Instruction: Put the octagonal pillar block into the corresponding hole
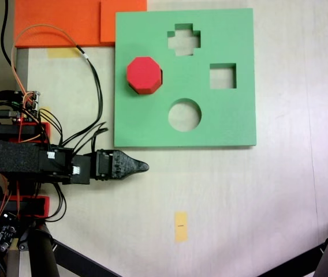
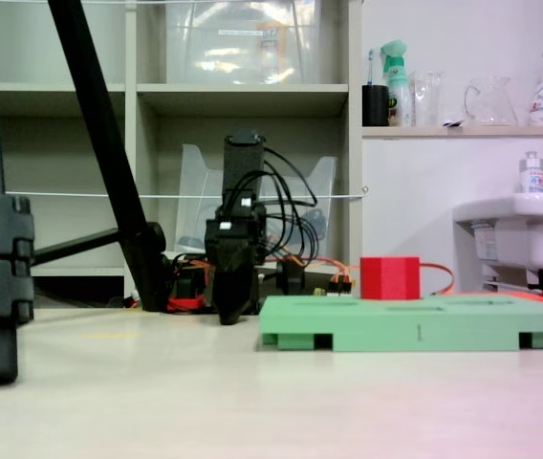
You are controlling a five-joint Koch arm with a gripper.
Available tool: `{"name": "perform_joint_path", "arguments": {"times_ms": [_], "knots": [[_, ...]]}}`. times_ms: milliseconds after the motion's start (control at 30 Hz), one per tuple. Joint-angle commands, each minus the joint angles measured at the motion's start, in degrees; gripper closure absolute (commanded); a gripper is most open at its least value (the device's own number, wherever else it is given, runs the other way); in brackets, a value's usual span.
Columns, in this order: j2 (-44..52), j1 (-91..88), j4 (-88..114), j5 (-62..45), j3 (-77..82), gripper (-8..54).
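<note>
The red octagonal pillar block (image 1: 144,74) stands upright on the left part of the green foam board (image 1: 227,121), over the corresponding hole, of which a dark sliver (image 1: 161,74) shows at the block's right edge. From the side, the block (image 2: 389,277) rises above the board (image 2: 415,330); how deep it sits I cannot tell. My gripper (image 1: 144,167) lies off the board below its lower left corner, apart from the block, jaws closed to a point with nothing held. Side on, the gripper (image 2: 228,314) points down close to the table.
The board also has a cross (image 1: 183,39), a square (image 1: 223,76) and a round cutout (image 1: 185,115). Orange foam sheets (image 1: 60,23) lie at the top left. Cables (image 1: 94,86) loop by the arm base. Yellow tape (image 1: 180,225) marks the table. Tripod legs (image 2: 109,153) stand nearby.
</note>
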Motion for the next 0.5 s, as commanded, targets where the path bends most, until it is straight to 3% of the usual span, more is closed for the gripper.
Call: {"name": "perform_joint_path", "arguments": {"times_ms": [0,200,467], "knots": [[4.31,-0.53,2.81,-0.09,4.92,5.5],[4.22,-0.62,2.29,2.99,4.57,12.1],[4.22,-0.62,2.29,2.99,4.39,11.8]]}}
